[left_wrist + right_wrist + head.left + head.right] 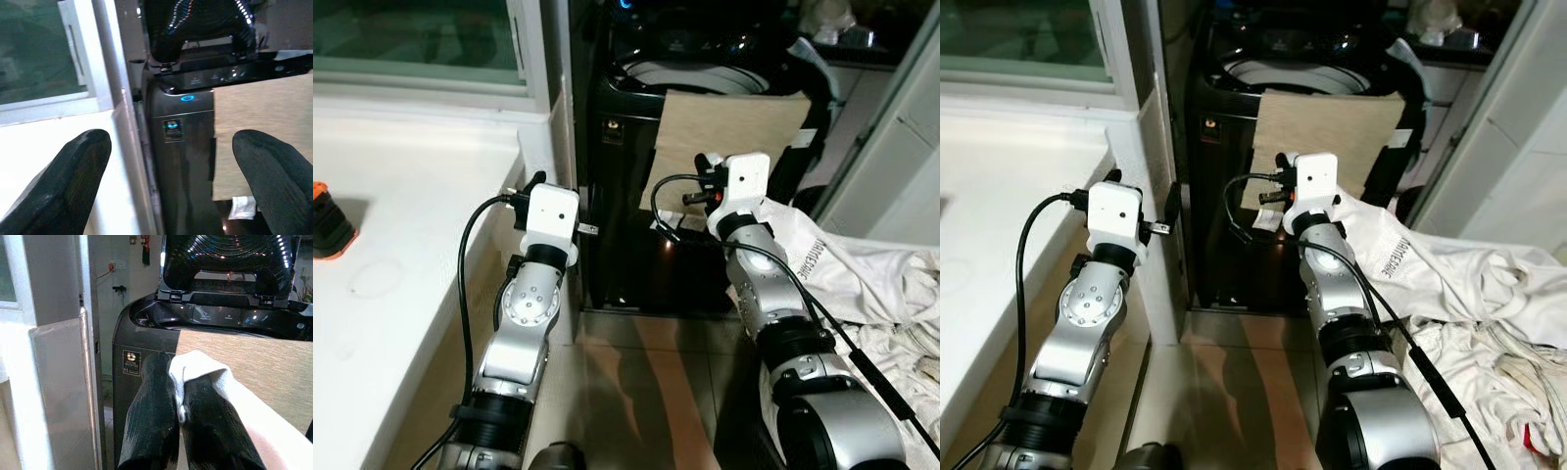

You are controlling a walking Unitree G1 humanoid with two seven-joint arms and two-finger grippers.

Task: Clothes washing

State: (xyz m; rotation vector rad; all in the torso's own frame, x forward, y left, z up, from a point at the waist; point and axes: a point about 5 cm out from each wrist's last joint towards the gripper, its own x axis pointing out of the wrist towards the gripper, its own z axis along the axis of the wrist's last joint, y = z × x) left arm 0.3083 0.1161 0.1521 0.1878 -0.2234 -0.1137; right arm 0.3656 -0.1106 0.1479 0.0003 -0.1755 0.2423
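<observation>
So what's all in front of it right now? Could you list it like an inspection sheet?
Surface: tiled floor, white counter on its left.
Job's things: black washing machine, lid up; white garment; pile of white clothes on its right.
Clutter: beige panel against the washer; orange-black object on the counter.
Grippers: right gripper pinches the garment; left gripper open, empty.
Cables: black, along both arms.
Surroundings: window.

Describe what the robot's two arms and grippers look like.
Both arms are built of rounded silver segments with black joints. The left arm and right arm each end in a white box-shaped wrist block, and a black cable loops along each arm to that block. The left gripper and right gripper each have two long, thick, matte black fingers with rounded tips.
</observation>
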